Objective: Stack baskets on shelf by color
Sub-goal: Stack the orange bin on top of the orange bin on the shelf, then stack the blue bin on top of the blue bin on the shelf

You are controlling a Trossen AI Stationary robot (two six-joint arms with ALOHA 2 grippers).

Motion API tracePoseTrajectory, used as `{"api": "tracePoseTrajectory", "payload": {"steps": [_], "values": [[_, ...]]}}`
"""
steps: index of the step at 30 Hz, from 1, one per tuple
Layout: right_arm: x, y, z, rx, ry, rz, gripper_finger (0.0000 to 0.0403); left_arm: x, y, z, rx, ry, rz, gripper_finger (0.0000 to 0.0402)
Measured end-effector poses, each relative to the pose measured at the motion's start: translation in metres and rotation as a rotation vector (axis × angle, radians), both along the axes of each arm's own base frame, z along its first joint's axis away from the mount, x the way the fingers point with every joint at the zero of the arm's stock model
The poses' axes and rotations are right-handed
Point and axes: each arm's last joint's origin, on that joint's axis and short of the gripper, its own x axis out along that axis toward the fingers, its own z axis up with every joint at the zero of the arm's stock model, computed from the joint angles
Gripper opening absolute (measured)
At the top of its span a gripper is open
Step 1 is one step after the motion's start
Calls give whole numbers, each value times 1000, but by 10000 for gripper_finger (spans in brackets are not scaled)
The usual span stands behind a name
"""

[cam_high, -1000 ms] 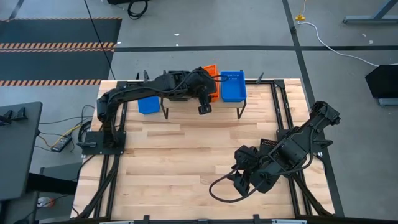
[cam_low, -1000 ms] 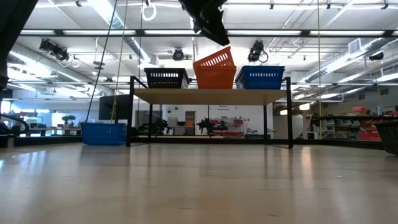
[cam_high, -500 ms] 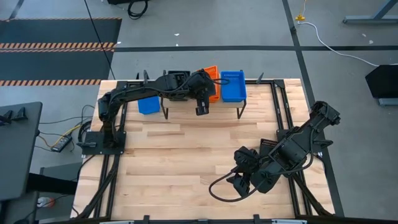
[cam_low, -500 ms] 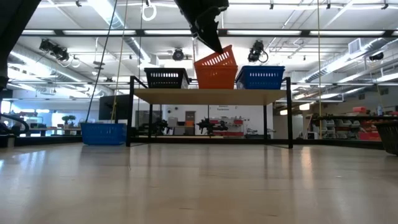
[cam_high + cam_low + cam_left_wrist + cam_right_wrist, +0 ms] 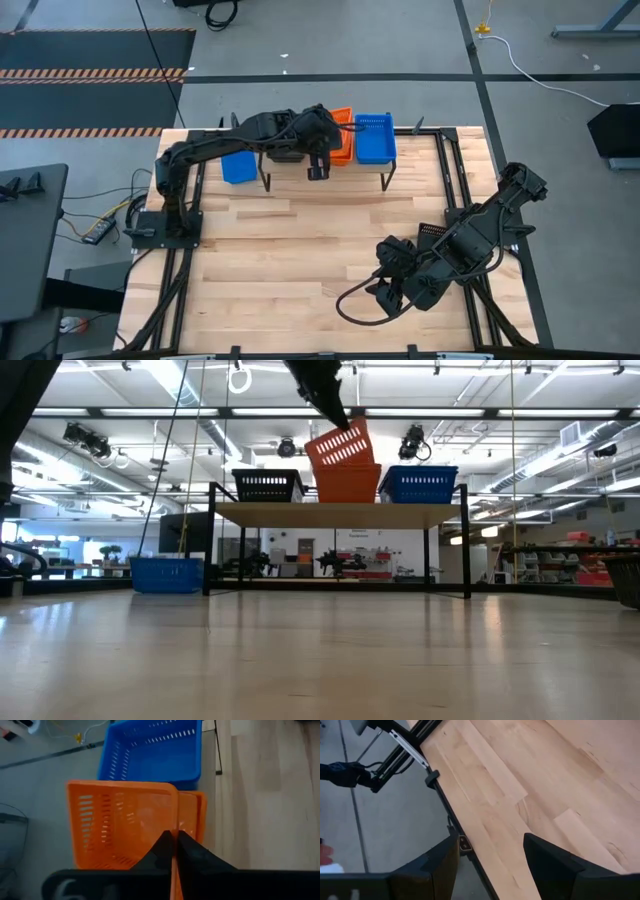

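Note:
The shelf (image 5: 340, 512) stands at the table's far edge. On it sit a black basket (image 5: 266, 485), an orange basket (image 5: 348, 482) and a blue basket (image 5: 418, 483). A second orange basket (image 5: 340, 445) tilts above the first one, with my left gripper (image 5: 175, 842) shut on it. Another blue basket (image 5: 238, 168) lies on the table left of the shelf. My right gripper (image 5: 490, 852) hangs open over the table's near right edge, nothing between its fingers. My left gripper pinches the upper orange basket by the rim of one mesh wall (image 5: 175, 827), one finger inside the basket and one outside. The fingers slant down from above and from the table's left. The basket sits tilted, its low side on the orange basket underneath (image 5: 192, 815).
A dark mesh basket (image 5: 432, 231) lies on the table by the right arm. Black frame rails (image 5: 410, 750) run along the table's edges. Bare wooden tabletop (image 5: 300, 260) spreads between the shelf and the near edge.
My left gripper has moved a little toward the table's left, rolling as it went. The upper orange basket has come up on one side and now tilts more steeply over the lower orange basket, which has stayed on the shelf.

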Motion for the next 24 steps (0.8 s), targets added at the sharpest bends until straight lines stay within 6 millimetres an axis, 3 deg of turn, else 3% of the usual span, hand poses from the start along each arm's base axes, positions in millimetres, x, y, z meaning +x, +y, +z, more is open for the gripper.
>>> {"api": "tracePoseTrajectory", "payload": {"steps": [9, 18, 24], "values": [[1, -2, 0, -40, -8, 28, 226, -10, -2, 0, -34, 106, 13, 17], [3, -3, 0, -40, -10, 19, 226, -7, -2, 0, -47, 67, 38, 78], [3, -3, 0, -39, -11, 19, 226, -7, -4, 2, -45, 65, 33, 94]]}}
